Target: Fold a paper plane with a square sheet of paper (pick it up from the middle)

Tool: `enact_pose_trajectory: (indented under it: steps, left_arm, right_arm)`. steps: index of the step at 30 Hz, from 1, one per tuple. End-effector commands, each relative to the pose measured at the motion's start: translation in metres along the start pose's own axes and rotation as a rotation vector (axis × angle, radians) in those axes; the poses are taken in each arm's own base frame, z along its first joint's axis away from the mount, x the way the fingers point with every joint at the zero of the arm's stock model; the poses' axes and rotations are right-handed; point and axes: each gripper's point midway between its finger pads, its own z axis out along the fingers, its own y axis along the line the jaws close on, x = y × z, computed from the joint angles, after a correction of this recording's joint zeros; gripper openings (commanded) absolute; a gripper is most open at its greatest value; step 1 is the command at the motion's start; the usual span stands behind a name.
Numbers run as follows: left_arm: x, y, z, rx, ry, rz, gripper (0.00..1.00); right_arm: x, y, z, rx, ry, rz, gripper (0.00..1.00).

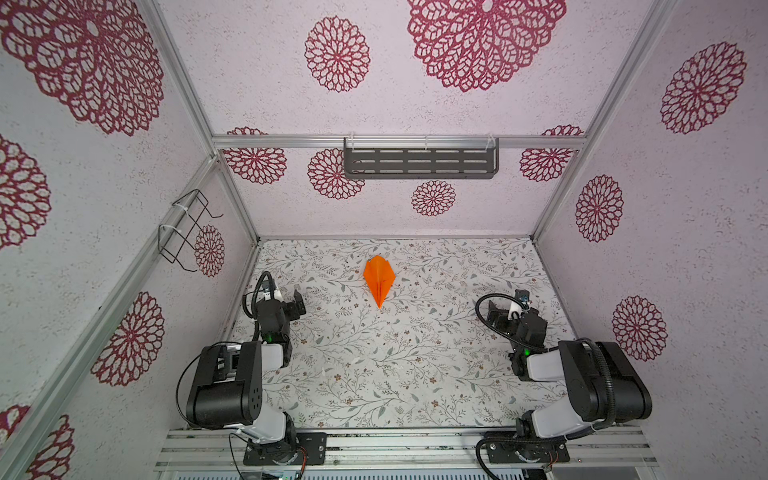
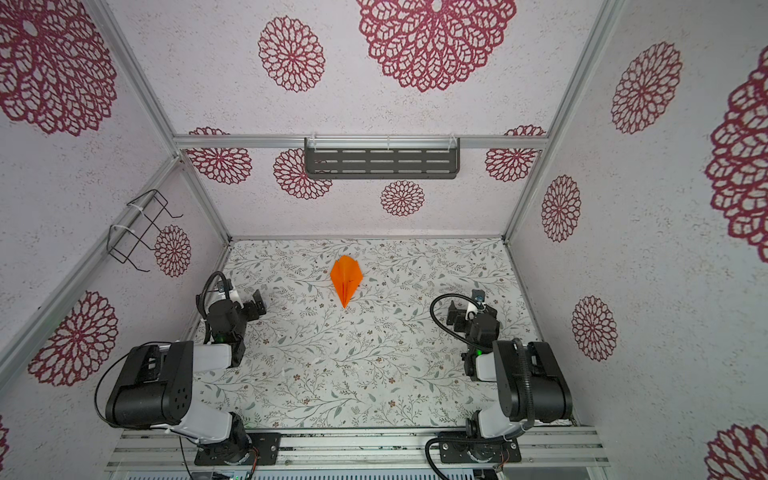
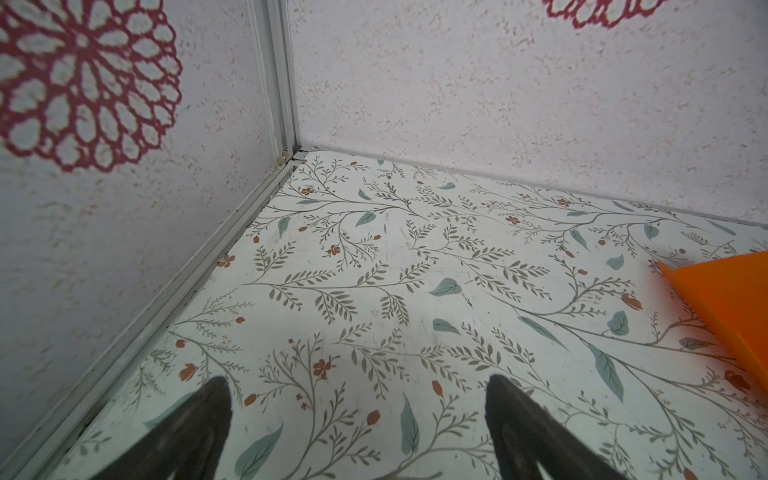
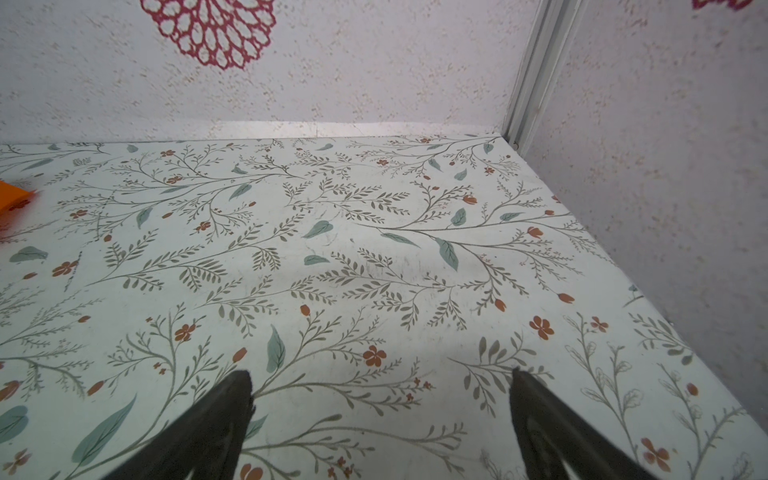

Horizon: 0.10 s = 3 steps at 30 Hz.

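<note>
The paper plane [image 1: 379,279] [image 2: 346,280] lies flat on the floral table, toward the back middle, with its sharp point toward the front. It is bright orange, kite-shaped, with a centre crease. The square sheet of paper shows only as this folded plane. My left gripper [image 1: 298,305] [image 2: 257,306] hovers open to the plane's left, well apart from it. My right gripper [image 1: 494,313] [image 2: 455,316] is open at the right side, farther from the plane. In the left wrist view the left gripper [image 3: 357,382] holds nothing, and the plane's edge [image 3: 731,307] shows. The right gripper [image 4: 381,376] is empty too, with a corner of the plane [image 4: 10,195] far off.
Patterned walls enclose the table [image 1: 374,374] on three sides. A grey slotted shelf [image 1: 419,162] hangs on the back wall. A black wire rack [image 1: 187,228] is fixed to the left wall. Both arm bases sit on the front rail [image 1: 403,444].
</note>
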Motion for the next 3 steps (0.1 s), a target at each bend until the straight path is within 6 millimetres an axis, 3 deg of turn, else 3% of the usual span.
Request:
enact_pose_trajectory:
  steps: [1, 3]
  left_arm:
    - [-0.0050, 0.0006, 0.0042, 0.005, -0.010, 0.006, 0.97]
    - [-0.0057, 0.0008, 0.0026, 0.005, -0.016, 0.005, 0.97]
  right_arm:
    - [-0.0153, -0.0035, 0.0001, 0.015, -0.061, 0.008, 0.99]
    - [-0.0153, -0.0034, -0.0004, 0.015, -0.062, 0.009, 0.99]
